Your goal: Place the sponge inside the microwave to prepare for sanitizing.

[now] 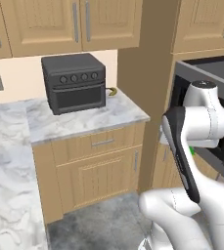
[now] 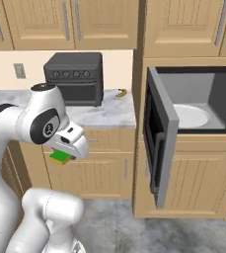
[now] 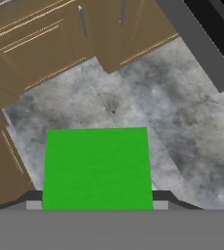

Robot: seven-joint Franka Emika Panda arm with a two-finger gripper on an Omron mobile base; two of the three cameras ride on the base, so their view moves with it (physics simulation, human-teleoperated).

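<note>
Pincer [image 2: 61, 156] holds the sponge [image 2: 60, 156], a small bright green block, closed on its two sides and carried in mid-air in front of the wooden lower cabinets. In the hand view the sponge [image 3: 96, 168] is a broad green rectangle sitting at the bottom between the two dark fingertips [image 3: 34, 197], with grey floor far beneath it, so it is well off the ground and touching nothing but the pincer. The relation that matters next: seen from the right base view, the microwave [image 2: 191, 118] lies well to the right of the sponge and higher up, built into the tall cabinet column. Its door [image 2: 161, 136] hangs open, swung out toward the robot, and stands between the held sponge and the cavity, so my judgement is that the arm must lift the sponge and carry it around the free edge of that door before reaching in. Inside, a white round plate [image 2: 189, 116] lies on the microwave floor. To the left of the microwave, on the marble desk [image 2: 112, 114], sits a black toaster oven [image 2: 75, 78], with a yellow banana [image 2: 121, 92] just beside it, nearer the microwave. In the left base view the arm's white links cover most of the microwave, and only a sliver of green [image 1: 192, 151] shows. The sponge's yellowish underside and its long axis cannot be made out, and the pincer's own shape is hidden under the hand.
</note>
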